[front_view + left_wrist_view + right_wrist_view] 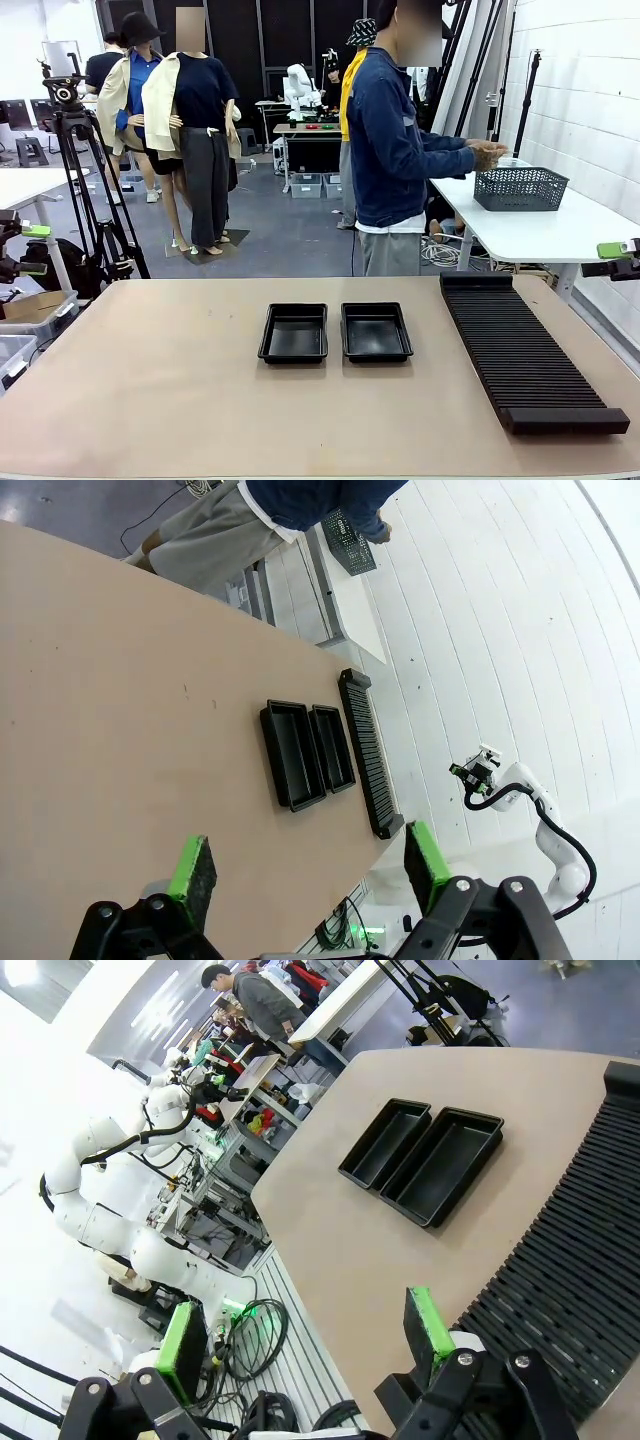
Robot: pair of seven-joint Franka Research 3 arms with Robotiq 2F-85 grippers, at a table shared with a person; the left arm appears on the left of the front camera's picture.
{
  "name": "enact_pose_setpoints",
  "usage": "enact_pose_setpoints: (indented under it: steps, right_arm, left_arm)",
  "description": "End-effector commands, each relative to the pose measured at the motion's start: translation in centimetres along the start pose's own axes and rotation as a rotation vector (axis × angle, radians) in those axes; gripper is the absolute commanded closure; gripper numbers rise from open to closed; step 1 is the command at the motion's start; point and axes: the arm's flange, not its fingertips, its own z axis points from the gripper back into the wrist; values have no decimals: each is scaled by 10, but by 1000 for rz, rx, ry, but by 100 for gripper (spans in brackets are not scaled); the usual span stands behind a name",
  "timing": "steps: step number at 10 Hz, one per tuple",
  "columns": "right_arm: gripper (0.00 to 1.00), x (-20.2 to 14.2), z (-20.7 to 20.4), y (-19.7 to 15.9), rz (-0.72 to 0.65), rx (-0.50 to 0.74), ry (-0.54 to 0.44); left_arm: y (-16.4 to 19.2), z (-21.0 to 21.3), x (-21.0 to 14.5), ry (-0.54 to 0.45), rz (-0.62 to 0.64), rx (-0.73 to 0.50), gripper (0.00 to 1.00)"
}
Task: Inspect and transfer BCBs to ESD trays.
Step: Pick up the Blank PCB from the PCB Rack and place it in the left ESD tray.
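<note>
While the person [392,150] at the far side stands turned toward a white side table [540,230], the left gripper [34,250] hangs beyond the left edge of the tan table [150,390]. Its green pads are spread wide apart and nothing sits between them. The left wrist view shows the same spread, with tabletop and the cables past its edge behind the gap between the two fingers. Near the middle of the table lie the two ESD trays, side by side and just apart, long sides parallel. The left tray [294,333] and the right tray [376,331] are both glossy black, and both floors show bare. Behind them the person's hands [488,155] are held at the rim of a dark mesh basket [520,188] on the side table. What the basket holds cannot be made out, and where the BCBs are cannot be told. To the right of the trays, a long ribbed black rack [530,350] runs from the far edge of the table toward the near edge, well clear of the right tray. At the right edge of the front view the right gripper [612,259] hovers off the table's side, beyond the rack. In the right wrist view its pads stand wide apart and empty above the rack's ribs and the table corner.
</note>
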Motion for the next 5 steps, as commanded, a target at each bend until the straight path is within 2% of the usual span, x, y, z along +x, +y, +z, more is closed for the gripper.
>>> enact_pose_setpoints:
  steps: [1, 5]
  right_arm:
    - [0, 0, 0, -1, -5, 6, -3]
    - [0, 0, 0, -1, -5, 6, -3]
  left_arm:
    - [-2, 2, 0, -1, 7, -11, 0]
    - [-2, 2, 0, -1, 7, -11, 0]
